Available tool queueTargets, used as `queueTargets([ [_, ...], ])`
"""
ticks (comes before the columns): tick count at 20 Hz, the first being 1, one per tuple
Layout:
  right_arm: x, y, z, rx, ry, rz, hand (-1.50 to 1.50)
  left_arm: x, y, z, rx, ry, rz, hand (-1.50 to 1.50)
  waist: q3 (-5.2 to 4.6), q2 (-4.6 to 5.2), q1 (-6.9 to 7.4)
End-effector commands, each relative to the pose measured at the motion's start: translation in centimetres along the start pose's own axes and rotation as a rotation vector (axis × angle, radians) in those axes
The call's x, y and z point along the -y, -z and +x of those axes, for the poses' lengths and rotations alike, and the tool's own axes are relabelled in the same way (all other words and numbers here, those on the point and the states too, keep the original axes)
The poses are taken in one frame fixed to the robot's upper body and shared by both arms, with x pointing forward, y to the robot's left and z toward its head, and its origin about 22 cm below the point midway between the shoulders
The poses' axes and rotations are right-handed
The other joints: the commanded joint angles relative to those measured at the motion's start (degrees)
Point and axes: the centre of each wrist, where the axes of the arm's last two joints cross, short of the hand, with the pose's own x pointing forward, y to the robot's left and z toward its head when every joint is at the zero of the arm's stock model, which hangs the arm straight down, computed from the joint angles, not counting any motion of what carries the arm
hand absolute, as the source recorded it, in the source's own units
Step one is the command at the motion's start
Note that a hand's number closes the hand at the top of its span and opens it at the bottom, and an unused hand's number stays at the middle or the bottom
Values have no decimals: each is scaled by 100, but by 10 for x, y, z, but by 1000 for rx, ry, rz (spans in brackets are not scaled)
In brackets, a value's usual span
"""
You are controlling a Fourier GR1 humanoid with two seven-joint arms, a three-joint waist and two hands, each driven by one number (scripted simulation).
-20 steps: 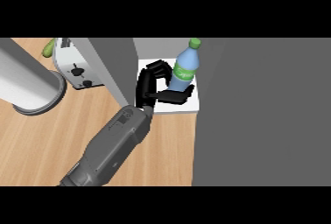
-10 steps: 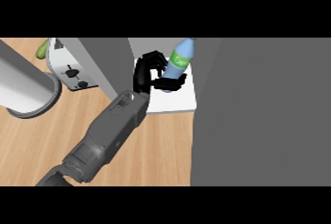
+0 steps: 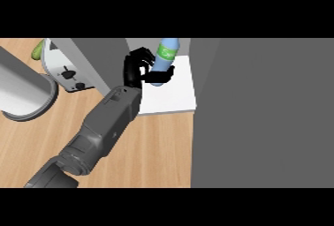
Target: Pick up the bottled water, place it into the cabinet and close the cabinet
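A: Where's the bottled water (image 3: 166, 55) rn?
B: Upper middle of frame, over the white cabinet shelf (image 3: 176, 95), standing about upright. Blue w/ a green label. Can't tell if its base touches the shelf.

A: Which hand's on it?
B: Only one hand (image 3: 140, 68) in view, black; can't say left or right. Its grey forearm (image 3: 98, 132) runs up from lower left. The fingers (image 3: 158, 77) are curled round the bottle's lower part, gripping it.

A: Cabinet door?
B: Big grey cabinet door (image 3: 261, 114) fills the right side, open.

A: Anything else?
B: Wooden worktop (image 3: 150, 154) below. Toaster (image 3: 68, 73) upper left, w/ sth green (image 3: 38, 49) behind it. Grey round thing (image 3: 23, 95) at left edge.
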Motion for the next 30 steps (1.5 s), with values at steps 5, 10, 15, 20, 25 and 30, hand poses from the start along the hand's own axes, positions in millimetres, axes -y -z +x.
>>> queueTargets([
  [5, 4, 2, 11, 48, 62, 4, -150, 0, 7, 5, 99, 155, 57, -150, 3, 33, -76],
  [10, 0, -3, 6, 26, 56, 37, -150, -4, 16, 16, 125, 203, 95, -150, 0, 28, -167],
  [15, -2, -1, 12, 30, 79, 62, -150, -1, 16, 19, 135, 150, 13, -150, -6, 68, -187],
  [20, 2, -2, 3, 18, 75, 32, -150, 15, 14, 38, 251, -80, -87, -150, -5, 1, 30],
  [25, -6, -3, 12, 11, 97, 51, -150, 17, 20, 53, 288, -183, -143, -150, -3, -44, 77],
  [30, -16, 3, 30, 19, 100, 34, -150, 21, 11, 41, 280, -216, -169, -150, -4, -91, 207],
])
